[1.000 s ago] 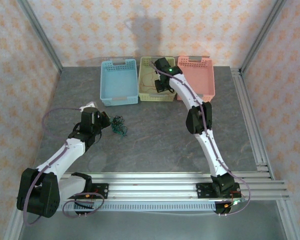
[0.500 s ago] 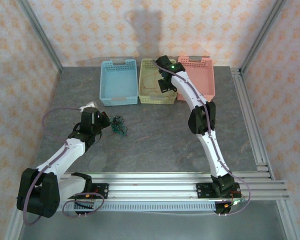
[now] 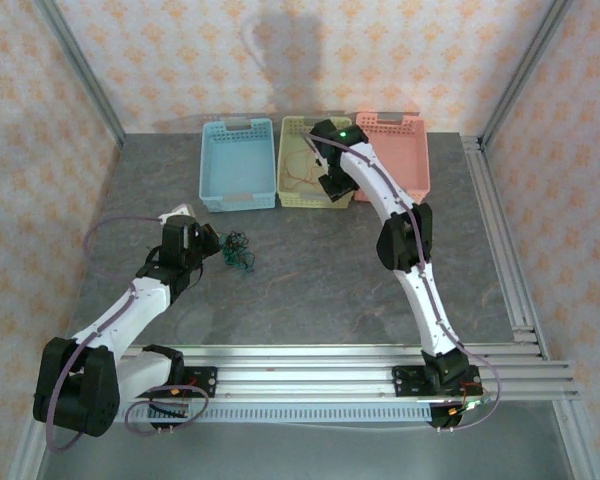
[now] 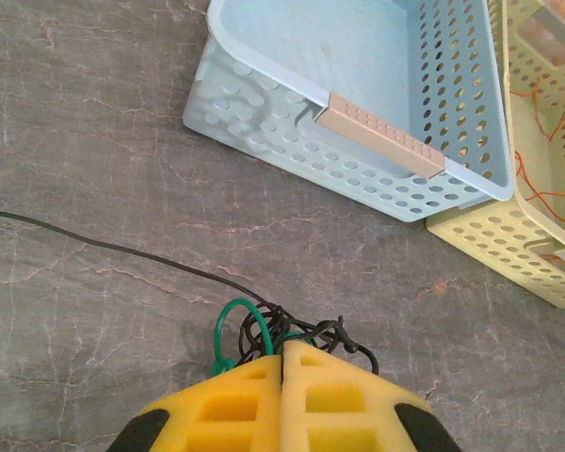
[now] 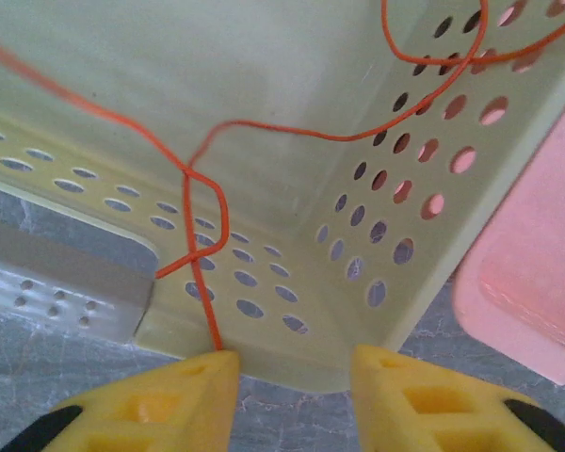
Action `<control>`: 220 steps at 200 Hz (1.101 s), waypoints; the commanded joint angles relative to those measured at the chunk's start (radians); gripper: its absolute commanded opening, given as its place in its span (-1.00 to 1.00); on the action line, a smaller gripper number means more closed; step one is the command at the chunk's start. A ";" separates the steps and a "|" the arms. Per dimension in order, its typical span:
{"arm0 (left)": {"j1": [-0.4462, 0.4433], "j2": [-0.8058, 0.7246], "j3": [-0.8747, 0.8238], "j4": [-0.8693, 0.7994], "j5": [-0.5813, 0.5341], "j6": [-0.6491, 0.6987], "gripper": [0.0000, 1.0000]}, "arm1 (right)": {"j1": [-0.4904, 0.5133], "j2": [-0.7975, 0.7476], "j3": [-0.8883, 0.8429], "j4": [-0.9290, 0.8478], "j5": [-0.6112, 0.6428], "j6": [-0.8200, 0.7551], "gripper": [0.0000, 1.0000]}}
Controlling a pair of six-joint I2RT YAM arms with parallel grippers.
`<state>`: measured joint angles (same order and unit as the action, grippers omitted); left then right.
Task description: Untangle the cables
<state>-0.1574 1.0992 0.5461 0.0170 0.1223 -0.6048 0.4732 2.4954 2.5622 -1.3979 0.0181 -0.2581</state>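
From overhead, my left gripper [image 3: 210, 243] sits low on the left of the grey marbled table [image 3: 310, 280], its arm bent at the elbow. Its yellow foam-like fingers [image 4: 235, 405] are pressed together on a knot of thin black and green cables [image 4: 273, 331], and one black strand [image 4: 104, 247] trails left over the stone. My right arm reaches far, wrist bent down, so the right gripper [image 3: 330, 186] hangs at the near right corner of the perforated yellow-green basket [image 5: 377, 217], between the pale blue basket [image 4: 292, 151] and the pink basket [image 5: 527, 273]. Its wrist camera shows the fingers apart. A thin orange cable [image 5: 207, 202] loops inside that basket and meets one fingertip; I cannot tell whether it is caught.
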 commanded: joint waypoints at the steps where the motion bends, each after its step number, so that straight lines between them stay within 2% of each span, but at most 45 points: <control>1: -0.007 -0.020 -0.014 0.020 -0.028 -0.007 -1.00 | 0.014 -0.066 -0.054 -0.084 -0.059 -0.013 -0.03; 20: -0.006 -0.023 -0.015 0.020 -0.028 -0.007 -1.00 | 0.025 -0.086 -0.103 -0.111 -0.093 -0.025 0.09; 43: -0.007 -0.023 -0.015 0.022 -0.029 -0.007 -1.00 | 0.033 -0.116 -0.203 -0.113 -0.089 -0.040 0.12; 61: -0.006 -0.023 -0.015 0.022 -0.030 -0.007 -1.00 | 0.033 -0.153 -0.261 -0.057 -0.064 -0.029 0.08; 105: -0.007 -0.028 -0.018 0.022 -0.030 -0.007 -1.00 | 0.033 -0.271 -0.319 0.111 -0.187 0.015 0.03; 134: -0.007 -0.027 -0.018 0.021 -0.032 -0.009 -1.00 | 0.025 -0.336 -0.345 0.235 -0.214 0.074 -0.32; 156: -0.006 -0.028 -0.018 0.022 -0.033 -0.009 -1.00 | 0.022 -0.368 -0.388 0.329 -0.186 0.113 -0.75; 171: -0.007 -0.027 -0.018 0.022 -0.033 -0.009 -1.00 | 0.013 -0.385 -0.432 0.399 -0.163 0.136 -0.83; 181: -0.007 -0.026 -0.018 0.023 -0.032 -0.010 -1.00 | 0.006 -0.395 -0.463 0.447 -0.147 0.161 -0.76; 191: -0.007 -0.026 -0.018 0.022 -0.032 -0.009 -1.00 | 0.000 -0.397 -0.488 0.483 -0.151 0.173 -0.45; 201: -0.005 -0.025 -0.018 0.022 -0.032 -0.010 -1.00 | -0.002 -0.392 -0.500 0.493 -0.153 0.178 -0.24; 220: -0.007 -0.025 -0.018 0.023 -0.032 -0.009 -1.00 | -0.004 -0.359 -0.491 0.458 -0.177 0.171 -0.10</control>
<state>-0.1574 1.0904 0.5457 0.0170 0.1192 -0.6052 0.4751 2.1132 2.0701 -0.9657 -0.1646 -0.1108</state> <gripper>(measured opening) 0.049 0.431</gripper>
